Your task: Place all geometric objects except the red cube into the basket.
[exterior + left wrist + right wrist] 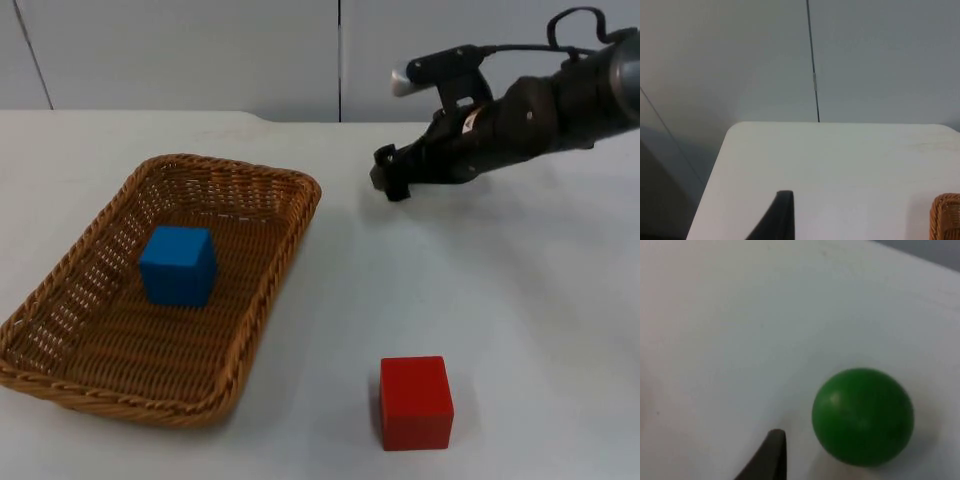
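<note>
A green ball [863, 415] rests on the white table just ahead of my right gripper [390, 178]; in the top view the arm hides it. This gripper hovers low at the back of the table, right of the basket, open and holding nothing, one fingertip [774, 455] beside the ball. The wicker basket [300, 190] lies at the left with a blue cube [178, 265] inside it. Near the front edge, the red cube [415, 402] sits alone on the table. My left arm waits back from the table's far left corner, with the basket's rim [946, 215] in its wrist view.
The grey partition wall [200, 50] closes off the back of the table. White table top [540, 300] stretches between the basket, the red cube and the right arm.
</note>
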Tool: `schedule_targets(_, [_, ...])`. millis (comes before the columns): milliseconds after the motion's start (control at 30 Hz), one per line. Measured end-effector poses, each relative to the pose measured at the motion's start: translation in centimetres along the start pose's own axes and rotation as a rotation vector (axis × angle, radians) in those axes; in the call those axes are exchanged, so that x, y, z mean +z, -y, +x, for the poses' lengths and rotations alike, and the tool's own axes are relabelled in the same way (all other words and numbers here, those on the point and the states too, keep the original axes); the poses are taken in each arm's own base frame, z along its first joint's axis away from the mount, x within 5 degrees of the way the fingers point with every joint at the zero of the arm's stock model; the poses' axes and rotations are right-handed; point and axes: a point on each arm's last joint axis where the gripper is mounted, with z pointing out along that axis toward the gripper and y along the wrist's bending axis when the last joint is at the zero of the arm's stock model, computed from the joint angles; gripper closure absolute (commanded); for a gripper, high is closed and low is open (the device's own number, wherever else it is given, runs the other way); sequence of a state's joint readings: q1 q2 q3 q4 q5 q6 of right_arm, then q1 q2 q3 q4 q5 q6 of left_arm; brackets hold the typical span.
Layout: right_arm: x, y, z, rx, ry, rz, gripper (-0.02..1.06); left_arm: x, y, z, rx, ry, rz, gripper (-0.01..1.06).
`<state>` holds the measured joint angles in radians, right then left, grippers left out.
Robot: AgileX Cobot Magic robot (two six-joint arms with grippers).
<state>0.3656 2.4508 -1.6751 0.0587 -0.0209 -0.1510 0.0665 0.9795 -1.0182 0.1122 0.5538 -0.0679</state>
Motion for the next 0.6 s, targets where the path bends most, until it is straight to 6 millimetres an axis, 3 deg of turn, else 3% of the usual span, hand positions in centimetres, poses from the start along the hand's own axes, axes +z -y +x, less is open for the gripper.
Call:
schedule_targets(133, [0.5,-0.2,0.6,0.016,-0.004,-0.002,-0.01,0.0,0.0,0.0,0.0,-0.001,0.0,0.0])
schedule_targets(600, [0.5,-2.1,-0.2,0.056,0.07,-0.03,-0.01,0.0,0.0,0.1,0.0,-0.01,-0.001,0.0])
